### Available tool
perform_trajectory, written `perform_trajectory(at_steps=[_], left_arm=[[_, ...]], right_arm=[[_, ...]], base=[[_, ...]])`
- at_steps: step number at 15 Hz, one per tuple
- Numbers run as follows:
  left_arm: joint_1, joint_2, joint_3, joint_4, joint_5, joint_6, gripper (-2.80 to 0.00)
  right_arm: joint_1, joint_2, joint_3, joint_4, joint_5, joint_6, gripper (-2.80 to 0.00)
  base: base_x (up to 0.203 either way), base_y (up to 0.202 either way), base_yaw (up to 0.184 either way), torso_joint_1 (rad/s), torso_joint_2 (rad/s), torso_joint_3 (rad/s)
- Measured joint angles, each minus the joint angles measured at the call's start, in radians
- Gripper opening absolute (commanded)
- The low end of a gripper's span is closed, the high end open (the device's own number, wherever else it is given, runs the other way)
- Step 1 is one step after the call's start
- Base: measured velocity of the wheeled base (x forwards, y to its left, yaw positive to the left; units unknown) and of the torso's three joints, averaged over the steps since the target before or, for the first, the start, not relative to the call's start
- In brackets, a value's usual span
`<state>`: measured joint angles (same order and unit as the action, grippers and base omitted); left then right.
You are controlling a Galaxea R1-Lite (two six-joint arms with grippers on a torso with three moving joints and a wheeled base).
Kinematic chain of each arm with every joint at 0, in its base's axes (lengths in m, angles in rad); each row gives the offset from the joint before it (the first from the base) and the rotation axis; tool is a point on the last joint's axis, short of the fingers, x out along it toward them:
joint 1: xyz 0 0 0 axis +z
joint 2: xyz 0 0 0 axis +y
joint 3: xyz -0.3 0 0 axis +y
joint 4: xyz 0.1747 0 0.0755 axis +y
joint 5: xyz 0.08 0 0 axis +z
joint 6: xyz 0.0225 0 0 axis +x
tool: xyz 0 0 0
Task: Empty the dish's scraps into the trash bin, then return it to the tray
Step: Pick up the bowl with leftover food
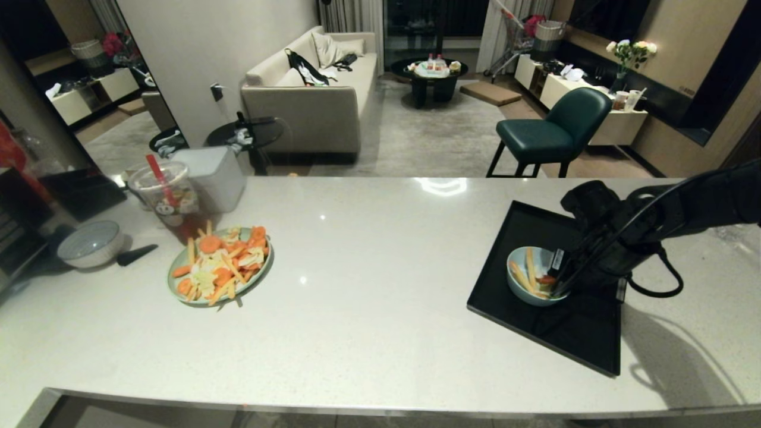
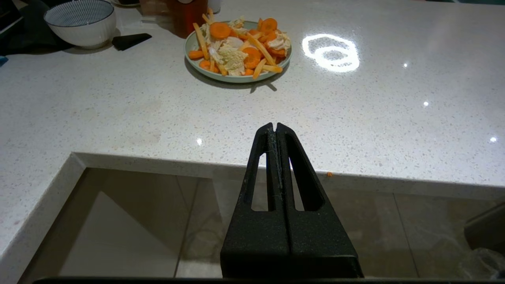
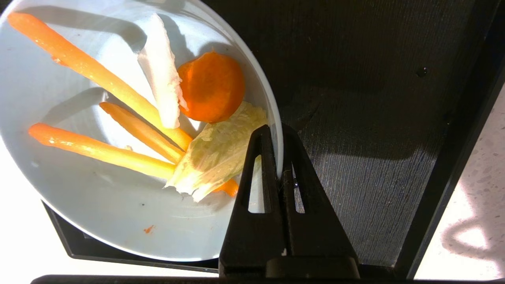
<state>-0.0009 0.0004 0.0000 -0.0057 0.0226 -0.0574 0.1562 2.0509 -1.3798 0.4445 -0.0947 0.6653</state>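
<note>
Right claw [image 3: 281, 156] down on the black tray [image 1: 505, 297], pinching the rim of the light-blue bowl [image 1: 518, 280], one finger inside, one outside. Bowl sitting on the tray at the right side of the white worktop [image 1: 368, 285], scraps [image 3: 130, 118] inside it: yellow-orange sticks, one round carrot slice, a pale strip, a leafy bit. Left claw [image 2: 275, 128] hanging off the near edge of the worktop, over the floor, fingers pressed together on nothing. Farther along the worktop to the left, well apart from the tray: pale-green plate of carrot slices [image 1: 220, 266], iced drink cup with red straw [image 1: 166, 199] just behind it, grey-white bowl [image 1: 90, 244].
</note>
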Motion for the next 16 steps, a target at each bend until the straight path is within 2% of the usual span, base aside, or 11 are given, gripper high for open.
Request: perform_trajectory(at_steps=[6,9,13,16], left_arm=[[0.0,0.0,0.0,0.0,0.0,0.0,-2.8],[0.0,0.0,0.0,0.0,0.0,0.0,-2.8],[0.0,0.0,0.0,0.0,0.0,0.0,-2.8],[0.0,0.0,0.0,0.0,0.0,0.0,-2.8]], right_arm=[[0.0,-0.039,0.008,0.016,0.002,0.002,-2.8],[0.015,-0.11,0.054,0.015,0.003,0.001,-2.8],[0.076,-0.265,0.173,0.018,0.006,0.002,-2.8],[0.133,-0.416,0.336,0.017,0.007,0.004,-2.8]], base=[[0.0,0.0,0.0,0.0,0.0,0.0],[0.0,0.0,0.0,0.0,0.0,0.0],[0.0,0.0,0.0,0.0,0.0,0.0],[0.0,0.0,0.0,0.0,0.0,0.0]])
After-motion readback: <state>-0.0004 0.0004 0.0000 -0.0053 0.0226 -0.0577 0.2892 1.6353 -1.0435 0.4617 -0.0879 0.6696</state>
